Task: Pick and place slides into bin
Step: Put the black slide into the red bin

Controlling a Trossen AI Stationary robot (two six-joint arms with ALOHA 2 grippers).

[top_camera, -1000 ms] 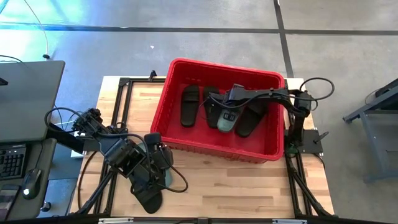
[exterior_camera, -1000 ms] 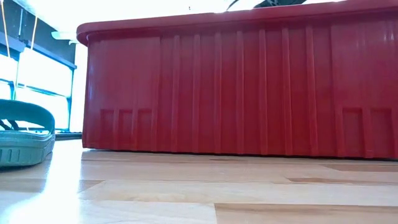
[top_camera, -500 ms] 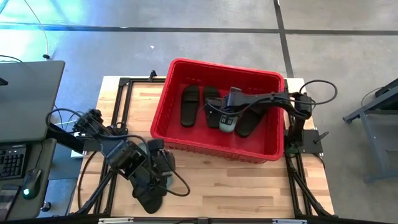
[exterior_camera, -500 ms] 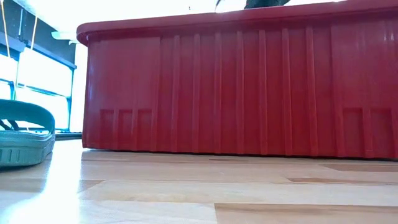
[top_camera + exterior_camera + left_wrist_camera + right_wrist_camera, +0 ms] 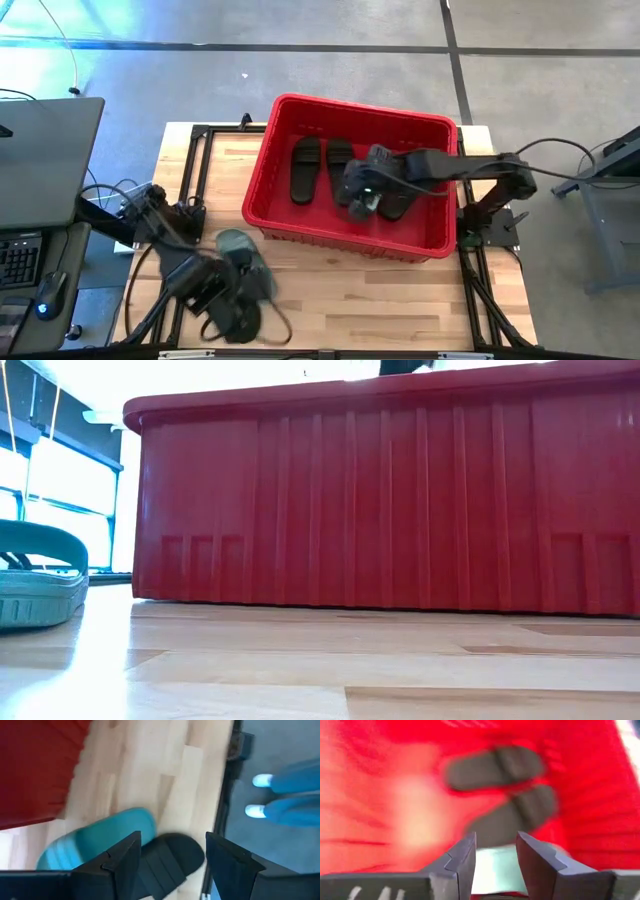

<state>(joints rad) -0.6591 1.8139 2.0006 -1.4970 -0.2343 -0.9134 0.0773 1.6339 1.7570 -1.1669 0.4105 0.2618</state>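
The red bin (image 5: 352, 240) stands on the wooden table. Two black slides (image 5: 305, 168) (image 5: 340, 158) lie flat on its floor, and a third black one (image 5: 398, 203) lies further right. A teal slide (image 5: 497, 870) lies there too, straight below my right gripper (image 5: 496, 840), which hangs open over the bin (image 5: 358, 195). On the table near the front left, a teal slide (image 5: 238, 250) and a black slide (image 5: 170, 862) lie side by side. My left gripper (image 5: 173, 839) hovers open above the black one, a finger to each side.
The bin's front wall (image 5: 380, 500) fills the low view, with the teal slide (image 5: 40, 575) on the table to its left. A person's legs and white shoes (image 5: 280, 795) stand beyond the table's edge. Bare wood (image 5: 400, 290) lies in front of the bin.
My right gripper has risen from the bin's floor, away from the teal slide, which stays lying in the bin. My left gripper has swung toward the table's near edge, uncovering the teal slide on the table, and now hangs over the black one.
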